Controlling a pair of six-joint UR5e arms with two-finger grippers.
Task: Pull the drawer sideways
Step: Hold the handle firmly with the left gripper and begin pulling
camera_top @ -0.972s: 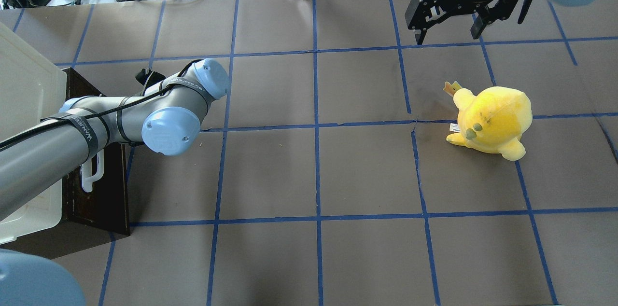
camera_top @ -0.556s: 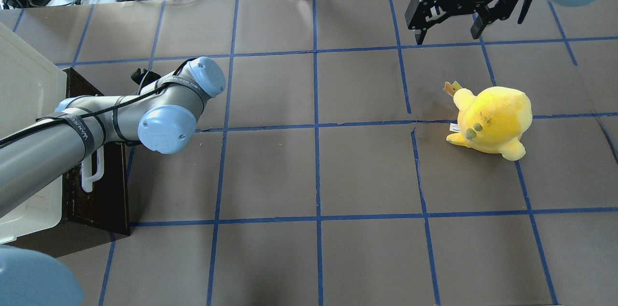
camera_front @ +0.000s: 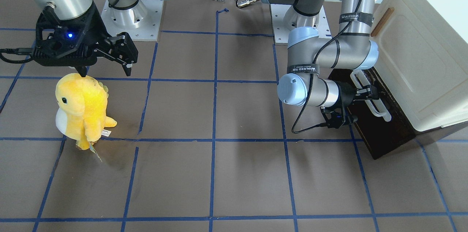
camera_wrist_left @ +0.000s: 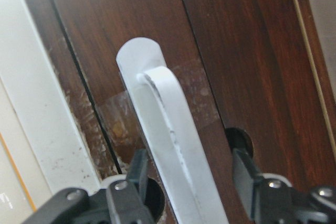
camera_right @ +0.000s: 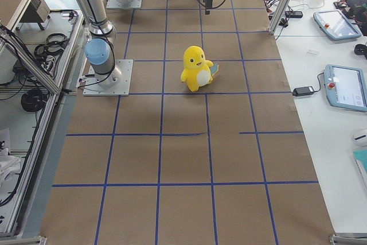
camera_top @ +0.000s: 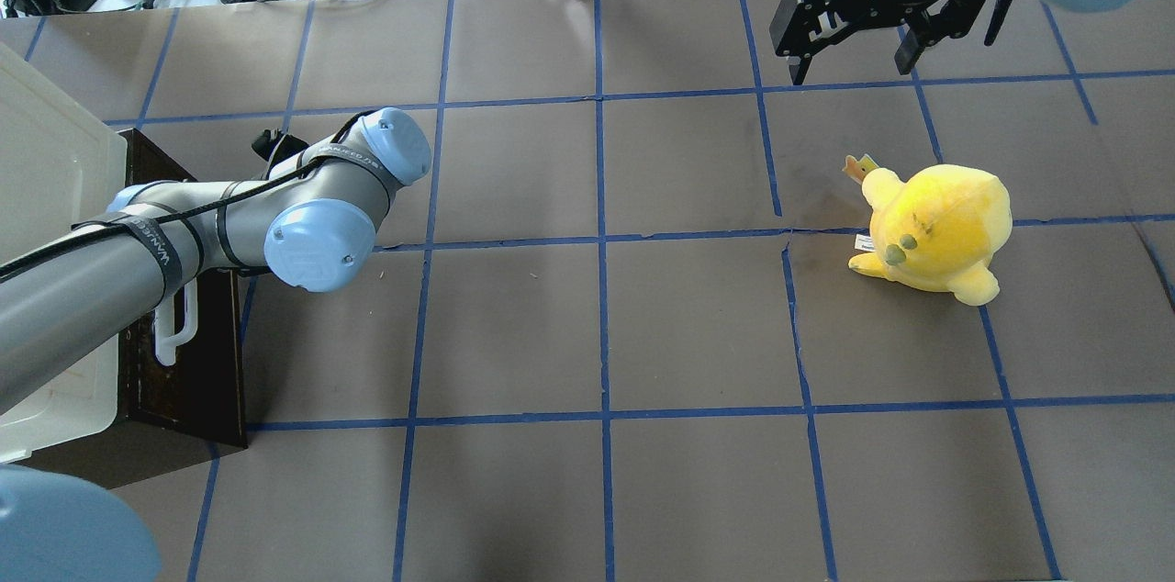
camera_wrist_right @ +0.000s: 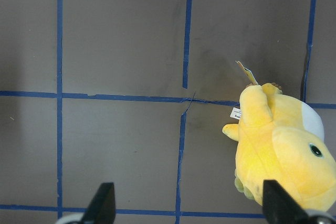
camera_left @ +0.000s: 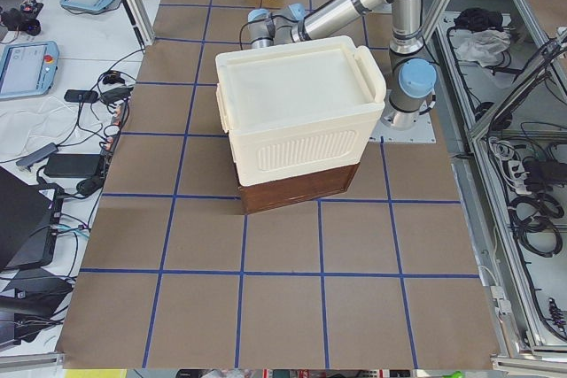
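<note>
The drawer (camera_front: 380,133) has a dark brown wooden front under the cream cabinet, with a long white bar handle (camera_front: 376,105). None of its inside shows. My left gripper (camera_front: 367,91) is open at the handle. In the left wrist view the handle (camera_wrist_left: 173,145) runs between the two fingers (camera_wrist_left: 244,174), with a gap on the right side. From overhead the drawer front (camera_top: 184,371) and the handle's end (camera_top: 174,330) show below my left arm, which hides the gripper. My right gripper (camera_top: 854,59) is open and empty, high at the far right.
A cream panelled cabinet (camera_front: 420,60) stands over the drawer at the table's left end (camera_top: 46,160). A yellow plush toy (camera_top: 932,229) stands on the right half, below my right gripper (camera_wrist_right: 189,208). Blue tape lines grid the brown table top (camera_top: 597,325).
My left arm's elbow and wrist have shifted a little toward the cabinet. The drawer front and the right arm have not visibly moved.
</note>
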